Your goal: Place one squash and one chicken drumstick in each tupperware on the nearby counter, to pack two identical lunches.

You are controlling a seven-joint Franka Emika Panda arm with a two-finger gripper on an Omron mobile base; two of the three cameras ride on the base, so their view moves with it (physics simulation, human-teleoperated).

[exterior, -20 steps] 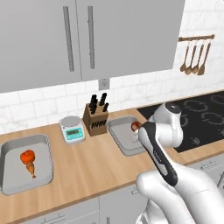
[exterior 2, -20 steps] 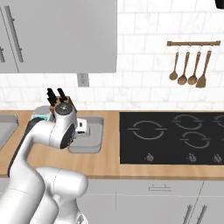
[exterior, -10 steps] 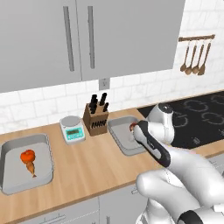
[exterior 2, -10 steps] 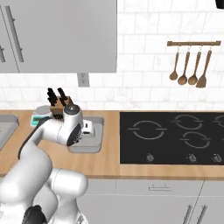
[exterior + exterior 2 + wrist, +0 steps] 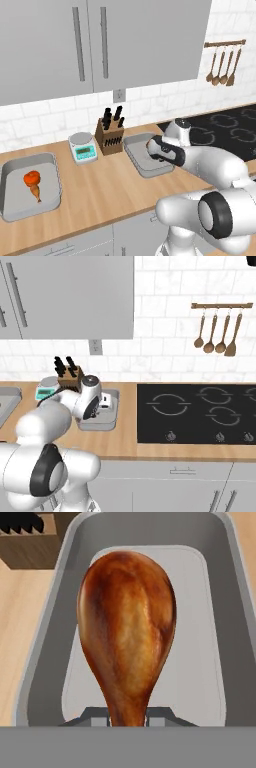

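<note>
Hand (image 5: 128, 714): clenched on a chicken drumstick (image 5: 127, 629), gripped at its thin bone end. In the hand view the plump end points to 12 o'clock and the narrow end sits between the two finger tips at 6 o'clock. Below the drumstick lies the pale floor of a grey tupperware (image 5: 227, 662); its raised rim frames the drumstick on both sides and across the top. Whether the drumstick touches the floor cannot be told.

Left base view: the same tupperware (image 5: 135, 152) sits on the wooden worktop (image 5: 100, 187), just beside the knife block (image 5: 110, 134) at its 3 o'clock, with the black stovetop (image 5: 225, 132) further to 3 o'clock. The arm's wrist hangs over this container, and a sliver of brown shows at the hand's edge.

Second tupperware (image 5: 52, 175): at the 9 o'clock end of the worktop, well apart from the first. It holds one squash (image 5: 31, 177) and one drumstick (image 5: 36, 192) lying touching, the squash at 12 o'clock of the drumstick.

Between the two containers: a small grey kitchen scale (image 5: 83, 146), just beside the knife block at its 9 o'clock.

Right base view: the wrist covers much of the near tupperware (image 5: 111, 412); the stovetop lies at its 3 o'clock, and wooden utensils (image 5: 216, 336) hang on a wall rail above.
</note>
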